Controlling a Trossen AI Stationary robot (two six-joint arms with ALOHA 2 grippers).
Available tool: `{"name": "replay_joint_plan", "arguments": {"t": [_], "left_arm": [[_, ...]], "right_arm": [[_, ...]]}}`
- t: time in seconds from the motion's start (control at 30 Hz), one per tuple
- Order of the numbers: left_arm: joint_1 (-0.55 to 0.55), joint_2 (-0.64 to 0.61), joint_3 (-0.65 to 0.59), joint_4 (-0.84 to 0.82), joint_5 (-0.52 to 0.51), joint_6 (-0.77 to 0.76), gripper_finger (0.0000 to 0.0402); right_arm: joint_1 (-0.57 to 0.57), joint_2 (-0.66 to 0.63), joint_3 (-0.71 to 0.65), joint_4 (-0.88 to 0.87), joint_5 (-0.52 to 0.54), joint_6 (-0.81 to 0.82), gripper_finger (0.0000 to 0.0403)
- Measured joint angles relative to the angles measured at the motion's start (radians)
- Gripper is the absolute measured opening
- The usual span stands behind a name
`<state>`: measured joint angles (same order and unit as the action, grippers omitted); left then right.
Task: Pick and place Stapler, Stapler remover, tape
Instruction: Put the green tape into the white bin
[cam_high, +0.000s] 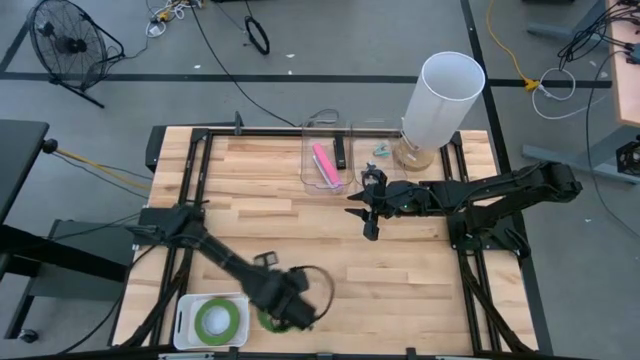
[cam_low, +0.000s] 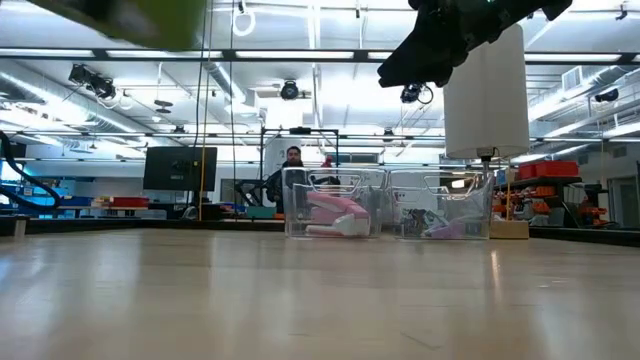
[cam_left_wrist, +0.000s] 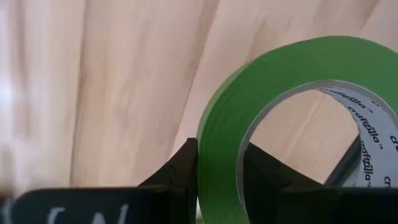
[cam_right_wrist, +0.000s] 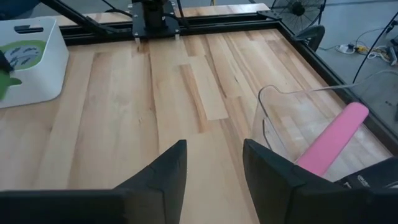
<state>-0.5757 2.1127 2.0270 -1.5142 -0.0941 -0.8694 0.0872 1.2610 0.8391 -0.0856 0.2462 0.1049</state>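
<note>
Green tape roll (cam_left_wrist: 221, 155) clamped on edge between the left gripper (cam_high: 285, 308) fingers, one finger outside the ring wall, one inside the open centre; printed lettering shows on the inner liner. Held roll sits just right of the white bin (cam_high: 185, 312) at the near-left table corner, above bare wood. Second green tape roll (cam_high: 219, 319) lies flat inside that white bin.

Farther from the bin, toward the far-centre of the table: two clear containers side by side. Left clear container (cam_high: 322, 185) holds the pink stapler (cam_high: 324, 163); right clear container (cam_low: 444, 215) holds a small item, cannot tell what. Tall white cylinder (cam_high: 440, 100) on a wooden base stands right beside the second container.

Right gripper (cam_high: 370, 213) hangs above the table just near-side of the clear containers, well apart from the white bin, jaws parted a little, holding nothing. Right wrist view shows bare wood between its fingers (cam_right_wrist: 163, 174).

A person (cam_low: 291, 162) visible in the room behind the table.
</note>
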Motion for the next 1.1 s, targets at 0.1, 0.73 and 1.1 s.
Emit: {"name": "replay_joint_plan", "arguments": {"t": [0.1,0.73,1.1], "left_arm": [[-0.068,-0.028,-0.001,-0.061,-0.005,-0.11,0.0088],[-0.486,-0.138,-0.187,-0.056,-0.069,-0.696,0.0088],[-0.59,-0.316,-0.504,-0.05,-0.052,-1.093,0.0088]], "right_arm": [[0.0,0.0,0.0,-0.005,0.0,0.018,0.0158],[-0.002,0.0,0.0,0.001,0.008,0.003,0.0158],[-0.008,0.0,0.0,0.042,0.008,-0.028,0.0158]]}}
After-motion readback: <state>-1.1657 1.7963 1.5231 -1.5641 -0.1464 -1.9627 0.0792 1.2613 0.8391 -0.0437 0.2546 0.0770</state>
